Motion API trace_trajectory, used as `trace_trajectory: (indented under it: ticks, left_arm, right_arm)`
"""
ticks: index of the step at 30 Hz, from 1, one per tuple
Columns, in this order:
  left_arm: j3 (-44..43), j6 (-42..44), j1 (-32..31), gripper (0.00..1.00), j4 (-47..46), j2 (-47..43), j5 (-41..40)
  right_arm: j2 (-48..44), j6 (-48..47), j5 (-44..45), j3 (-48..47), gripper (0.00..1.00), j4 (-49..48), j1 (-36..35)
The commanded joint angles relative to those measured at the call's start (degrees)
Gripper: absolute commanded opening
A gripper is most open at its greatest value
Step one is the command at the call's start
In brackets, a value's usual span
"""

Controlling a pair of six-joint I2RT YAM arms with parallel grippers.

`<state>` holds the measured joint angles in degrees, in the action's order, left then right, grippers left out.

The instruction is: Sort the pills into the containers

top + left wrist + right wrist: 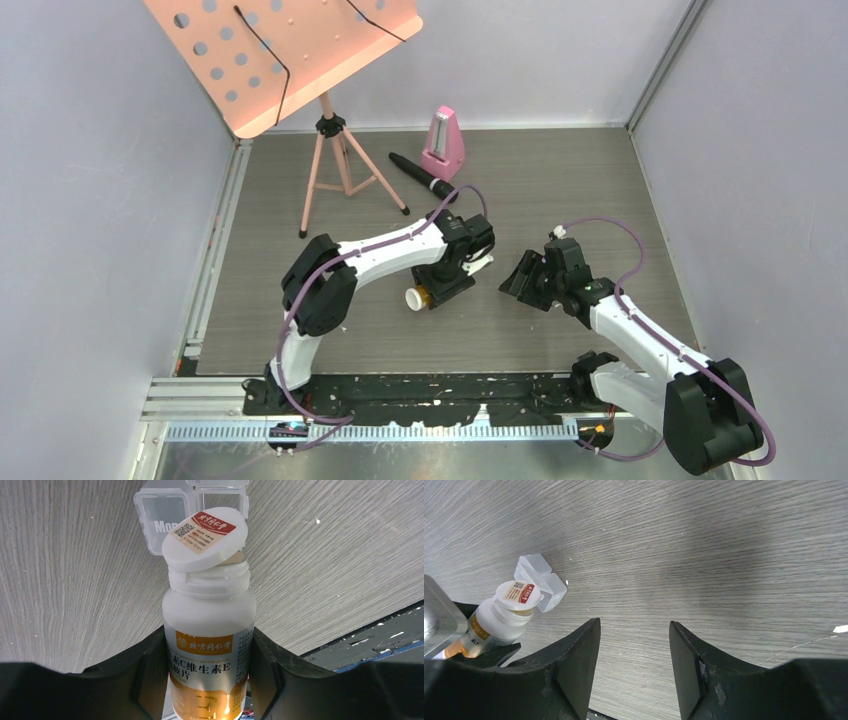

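Note:
My left gripper [207, 645] is shut on a white bottle [209, 615] with an orange label, held by its body. The bottle's white cap [205, 537] sits tilted and loose over the open mouth. Just past the mouth lies the clear two-compartment pill box [162, 512], lids open, on the wood table. The top view shows the left gripper [447, 282] and the bottle [418, 297]. The right wrist view shows the bottle [499, 617] and the pill box [538, 577]. My right gripper [634, 650] is open and empty, to the right of the bottle [522, 280]. No pills are visible.
A pink music stand on a tripod [325, 130] stands at the back left. A pink metronome [444, 143] and a black microphone [420, 175] lie at the back centre. A black rail [420, 395] runs along the table's near edge.

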<state>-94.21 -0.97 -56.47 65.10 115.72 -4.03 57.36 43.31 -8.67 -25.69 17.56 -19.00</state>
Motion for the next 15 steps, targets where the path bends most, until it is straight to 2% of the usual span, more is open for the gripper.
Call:
trace_trajectory:
  ticks: [1, 15]
  left_arm:
    - [-2.7, 0.7, -0.5, 0.0, 2.8, 0.9, -0.6]
    - [-5.1, 0.1, -0.5, 0.0, 4.4, 2.5, 0.1]
  right_arm:
    - [-0.9, 0.6, 0.0, 0.0, 0.59, -2.1, 0.3]
    - [-1.1, 0.5, 0.0, 0.4, 0.6, -2.1, 0.4]
